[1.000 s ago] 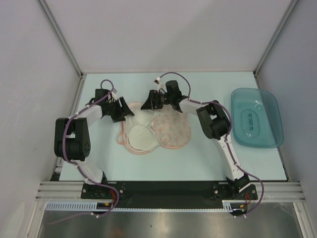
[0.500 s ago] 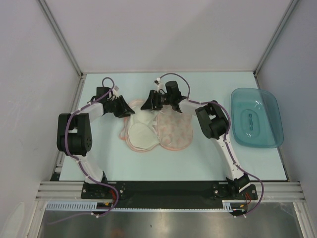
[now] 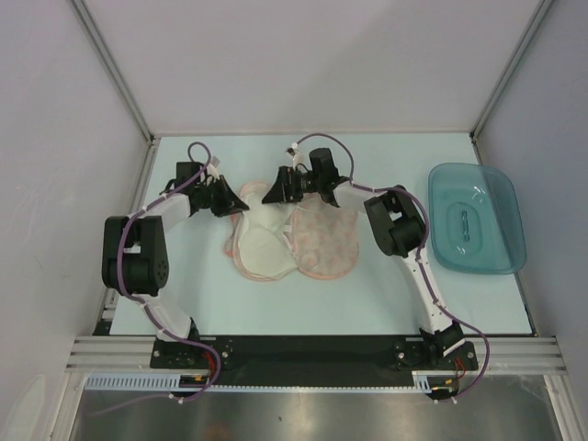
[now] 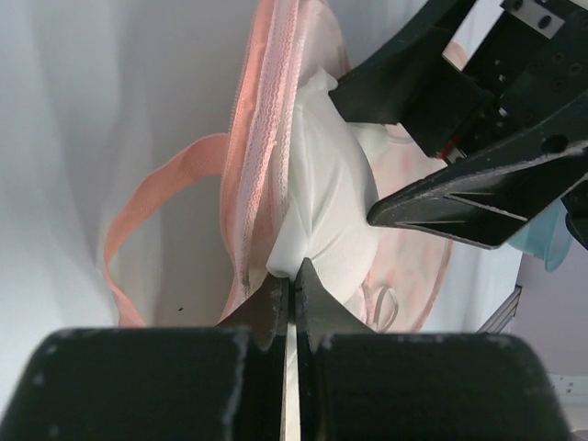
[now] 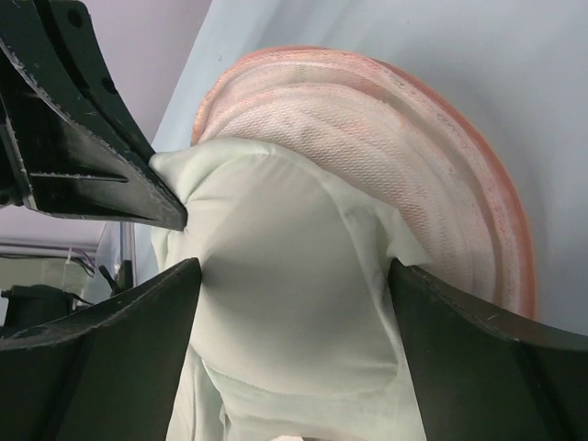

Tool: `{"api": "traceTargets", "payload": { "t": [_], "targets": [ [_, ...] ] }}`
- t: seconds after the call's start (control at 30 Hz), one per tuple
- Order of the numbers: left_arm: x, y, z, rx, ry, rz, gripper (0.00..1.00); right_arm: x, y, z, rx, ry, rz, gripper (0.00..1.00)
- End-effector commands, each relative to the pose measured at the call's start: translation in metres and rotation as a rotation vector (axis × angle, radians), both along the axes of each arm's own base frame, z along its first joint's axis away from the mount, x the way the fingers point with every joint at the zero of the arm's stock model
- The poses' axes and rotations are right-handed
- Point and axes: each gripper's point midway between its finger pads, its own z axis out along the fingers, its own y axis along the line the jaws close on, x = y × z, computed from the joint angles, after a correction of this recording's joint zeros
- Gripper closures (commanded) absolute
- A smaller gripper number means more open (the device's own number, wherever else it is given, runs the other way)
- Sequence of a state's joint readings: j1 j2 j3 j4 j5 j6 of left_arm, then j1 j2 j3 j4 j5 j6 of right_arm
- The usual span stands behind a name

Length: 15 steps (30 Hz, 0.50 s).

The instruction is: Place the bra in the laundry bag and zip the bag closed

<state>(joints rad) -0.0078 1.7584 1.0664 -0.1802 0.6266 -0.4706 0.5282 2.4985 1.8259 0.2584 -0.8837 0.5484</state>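
Note:
The peach-pink laundry bag (image 3: 327, 246) lies open in the middle of the table, pale mesh lining up. The white bra (image 3: 261, 246) rests in its left lobe. My left gripper (image 3: 237, 202) is at that lobe's far left rim. In the left wrist view it (image 4: 292, 276) is shut, its tips pinching the edge of the bra (image 4: 333, 202) beside the pink zip edging (image 4: 261, 156). My right gripper (image 3: 273, 195) hangs over the lobe's far edge. In the right wrist view it (image 5: 294, 268) stands open, straddling a cup of the bra (image 5: 276, 349) in front of the mesh lining (image 5: 395, 129).
A translucent teal tray (image 3: 476, 217) sits at the table's right edge. The two grippers are close together over the bag's far side, and the left fingers (image 5: 83, 175) show in the right wrist view. Grey walls enclose the table on three sides.
My left gripper has shut on the bra's edge. My right gripper has opened wider. The bag and bra have shifted slightly.

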Motion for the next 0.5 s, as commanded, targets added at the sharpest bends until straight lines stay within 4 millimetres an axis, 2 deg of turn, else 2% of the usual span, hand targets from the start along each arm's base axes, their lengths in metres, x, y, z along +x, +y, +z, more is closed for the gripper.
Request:
{"api": "traceTargets", "payload": {
  "t": [0.0, 0.23, 0.33, 0.4, 0.47],
  "targets": [
    [-0.002, -0.008, 0.038, -0.038, -0.149, -0.077, 1.00, 0.005, -0.008, 0.043, 0.038, -0.125, 0.041, 0.09],
    [-0.007, -0.012, 0.049, -0.063, -0.172, -0.114, 0.98, 0.008, -0.009, 0.056, 0.068, -0.188, 0.075, 0.03],
    [-0.008, -0.010, 0.045, -0.046, -0.139, -0.105, 0.91, 0.011, -0.010, 0.057, 0.064, -0.189, 0.060, 0.02],
    [-0.009, -0.007, 0.042, -0.031, -0.112, -0.092, 0.79, 0.012, -0.010, 0.055, 0.063, -0.172, 0.052, 0.02],
    [-0.008, -0.007, 0.041, -0.031, -0.111, -0.091, 0.77, 0.013, -0.010, 0.055, 0.065, -0.160, 0.044, 0.03]
  ]
}}
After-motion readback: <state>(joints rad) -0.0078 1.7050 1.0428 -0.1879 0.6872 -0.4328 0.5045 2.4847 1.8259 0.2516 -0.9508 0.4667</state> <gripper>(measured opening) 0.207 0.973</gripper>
